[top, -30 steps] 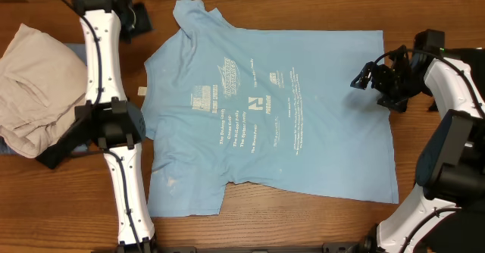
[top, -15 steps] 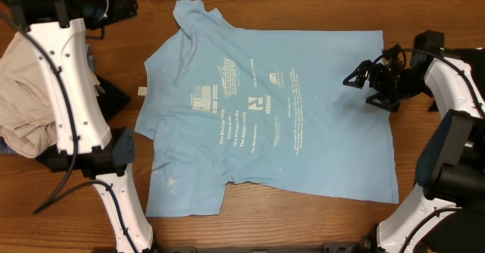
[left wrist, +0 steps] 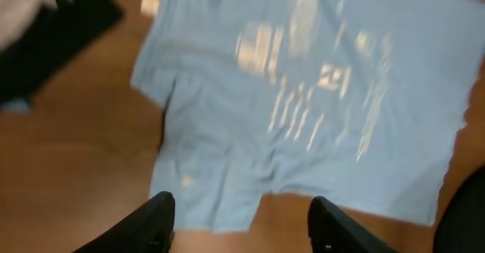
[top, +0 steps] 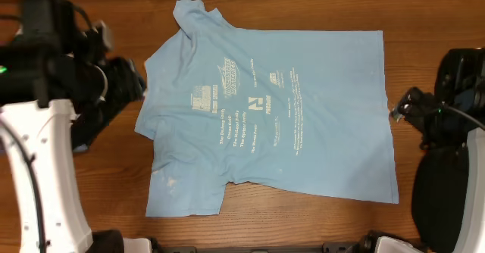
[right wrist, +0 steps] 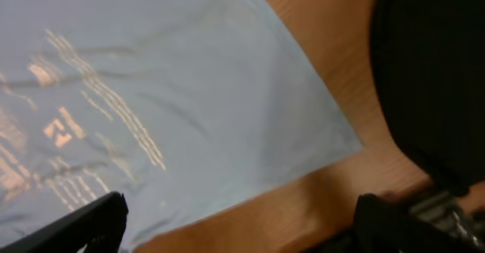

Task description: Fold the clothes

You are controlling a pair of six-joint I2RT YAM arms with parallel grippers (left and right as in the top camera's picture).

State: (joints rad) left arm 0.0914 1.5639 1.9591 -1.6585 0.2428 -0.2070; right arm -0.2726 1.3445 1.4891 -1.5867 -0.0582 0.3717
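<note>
In the middle of the table [top: 303, 226], you have the light blue T-shirt [top: 303, 94] spread flat, print side up, collar toward your left arm and hem toward your right. Your left gripper [left wrist: 242, 223] hangs above it, its 2 fingers apart with nothing between them. Your right gripper [right wrist: 242, 226] hangs by the hem, fingers wide apart and empty.

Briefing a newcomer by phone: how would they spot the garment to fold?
On the wooden table, between the left arm and right arm, the T-shirt lies spread flat. It is light sky-blue and short-sleeved; its white printed lettering sets it apart from the black-and-white arms beside it.
</note>
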